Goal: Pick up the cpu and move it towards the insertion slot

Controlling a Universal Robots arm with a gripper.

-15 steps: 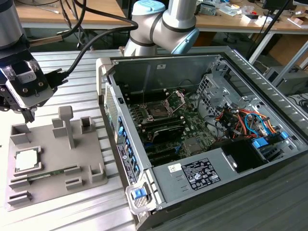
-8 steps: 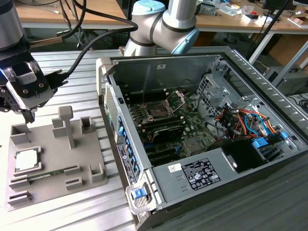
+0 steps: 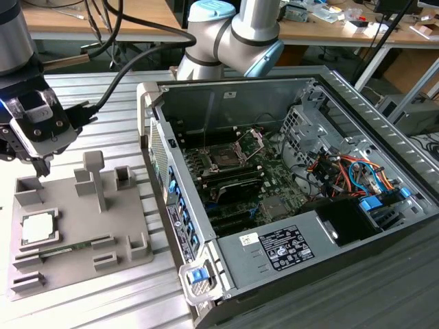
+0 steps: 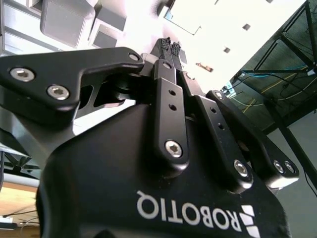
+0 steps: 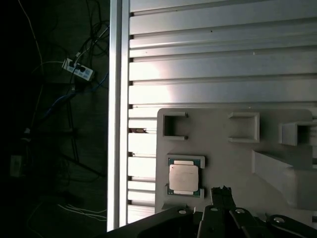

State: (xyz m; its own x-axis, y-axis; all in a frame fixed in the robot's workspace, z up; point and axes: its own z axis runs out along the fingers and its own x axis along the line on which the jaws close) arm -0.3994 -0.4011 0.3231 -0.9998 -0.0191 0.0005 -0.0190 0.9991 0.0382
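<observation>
Only one cpu (image 3: pixel 38 227) sits on one gray holder (image 3: pixel 75 219), one tool (image 3: pixel 42 170) near.

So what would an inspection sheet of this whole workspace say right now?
Surface: ribbed metal table, carrying a grey fixture tray.
Job's things: cpu lying flat in the tray; insertion slot inside the open computer case.
Clutter: green memory stick in the tray.
Grippers: gripper over the tray near the cpu, jaws shut, holding nothing.
Cables: black cables off the arm; coloured wires in the case.
Surroundings: cluttered desks behind.
</observation>
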